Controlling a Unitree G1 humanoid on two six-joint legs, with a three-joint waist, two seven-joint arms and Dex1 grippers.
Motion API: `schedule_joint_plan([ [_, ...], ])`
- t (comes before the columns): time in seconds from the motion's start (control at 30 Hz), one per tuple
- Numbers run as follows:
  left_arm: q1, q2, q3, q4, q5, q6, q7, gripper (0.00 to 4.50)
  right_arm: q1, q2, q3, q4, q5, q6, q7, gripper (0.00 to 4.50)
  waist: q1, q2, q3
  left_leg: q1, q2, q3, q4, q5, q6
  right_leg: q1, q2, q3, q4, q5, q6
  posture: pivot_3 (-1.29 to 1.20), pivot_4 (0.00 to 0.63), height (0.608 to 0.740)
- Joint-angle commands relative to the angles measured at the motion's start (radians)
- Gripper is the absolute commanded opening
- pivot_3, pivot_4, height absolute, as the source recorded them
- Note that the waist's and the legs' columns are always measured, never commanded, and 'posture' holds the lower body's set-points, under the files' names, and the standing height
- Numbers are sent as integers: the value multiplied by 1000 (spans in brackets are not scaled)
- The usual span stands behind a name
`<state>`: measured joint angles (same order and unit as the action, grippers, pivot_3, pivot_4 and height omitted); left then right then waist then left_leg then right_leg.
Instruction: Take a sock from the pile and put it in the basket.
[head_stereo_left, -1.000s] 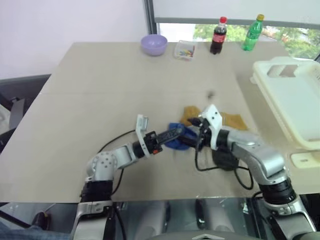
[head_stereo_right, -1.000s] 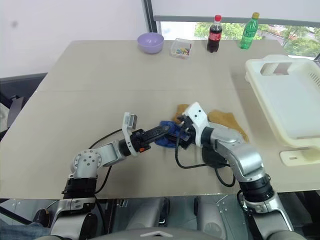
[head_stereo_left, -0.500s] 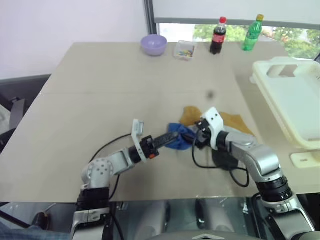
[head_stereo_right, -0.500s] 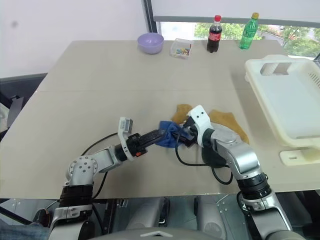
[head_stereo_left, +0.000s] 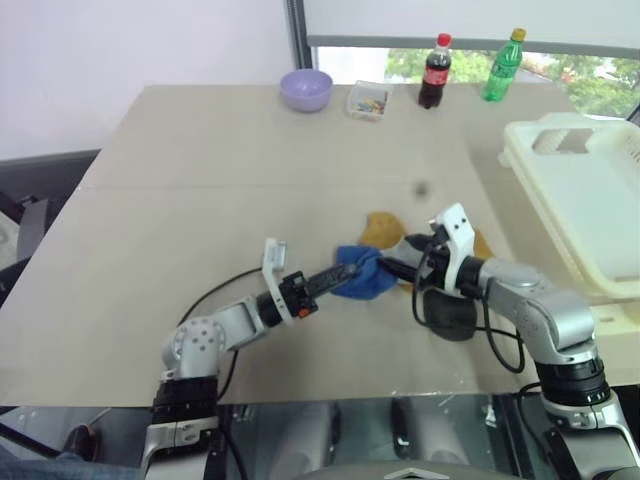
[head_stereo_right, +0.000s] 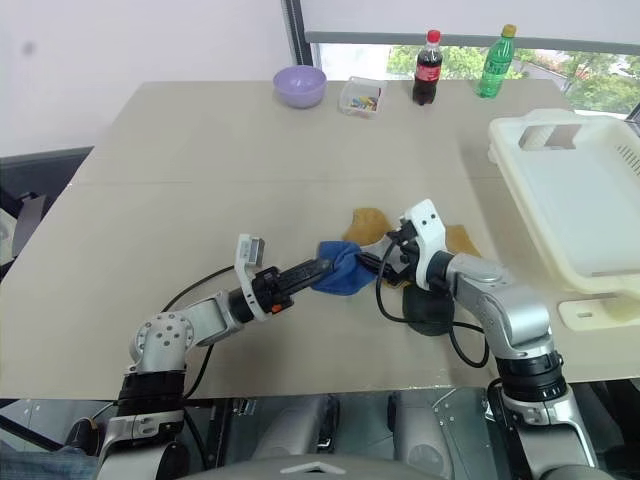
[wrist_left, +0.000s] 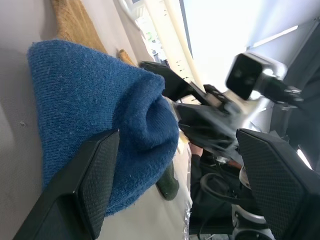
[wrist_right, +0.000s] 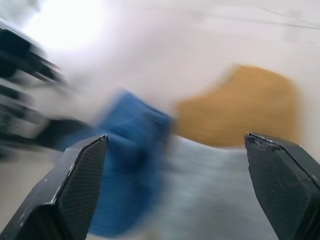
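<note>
- beige table (head_stereo_left: 200, 180): pile (head_stereo_left: 400, 262) at centre, basket (head_stereo_left: 590, 200) at its right edge, well apart from the pile.
- sock (head_stereo_left: 360, 272): blue, bunched on the pile's left side, on the table, not lifted.
- my left gripper (head_stereo_left: 340, 272): fingers apart, astride the sock, unmoved.
- my right gripper (head_stereo_left: 392, 262): wide apart, empty; has drawn back rightward off the sock since a moment ago.
- judgement: pick now falls to my left; nothing gripped yet.
</note>
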<state>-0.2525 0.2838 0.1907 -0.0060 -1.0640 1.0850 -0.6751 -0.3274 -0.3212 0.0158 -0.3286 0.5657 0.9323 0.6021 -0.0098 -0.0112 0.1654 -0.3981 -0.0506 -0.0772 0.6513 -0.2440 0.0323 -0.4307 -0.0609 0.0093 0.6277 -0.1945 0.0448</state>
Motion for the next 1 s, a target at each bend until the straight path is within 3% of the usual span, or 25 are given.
schedule_joint_plan([
  [0.03,-4,6,2,-1,-4,4,-7,3999,31,7,-46,-31,107,66,15,4448,0,0,0,0,0,0,0,0,0,0,0,0,0,0,0,0,150,735],
  [0.2,-4,9,-2,2,4,1,-8,3999,44,23,-46,63,101,128,-62,4448,-1,0,0,0,0,1,0,0,0,0,-1,0,0,0,0,0,150,735],
  [0.5,-5,3,4,5,1,-4,-3,3999,-44,79,-130,206,12,-148,-145,4448,0,0,-1,2,0,2,2,0,0,2,4,1,1,1,0,0,150,735],
  [0.73,-7,1,2,12,7,-10,-4,3999,-10,104,-113,108,160,-24,-91,4448,-2,0,-1,1,2,2,1,0,0,0,6,3,1,1,-1,0,150,735],
  [1.0,-12,-2,9,12,2,-12,-4,3999,-13,148,-68,116,189,59,-134,4448,-2,0,-1,1,1,3,2,0,0,0,6,3,1,1,-1,0,150,735],
])
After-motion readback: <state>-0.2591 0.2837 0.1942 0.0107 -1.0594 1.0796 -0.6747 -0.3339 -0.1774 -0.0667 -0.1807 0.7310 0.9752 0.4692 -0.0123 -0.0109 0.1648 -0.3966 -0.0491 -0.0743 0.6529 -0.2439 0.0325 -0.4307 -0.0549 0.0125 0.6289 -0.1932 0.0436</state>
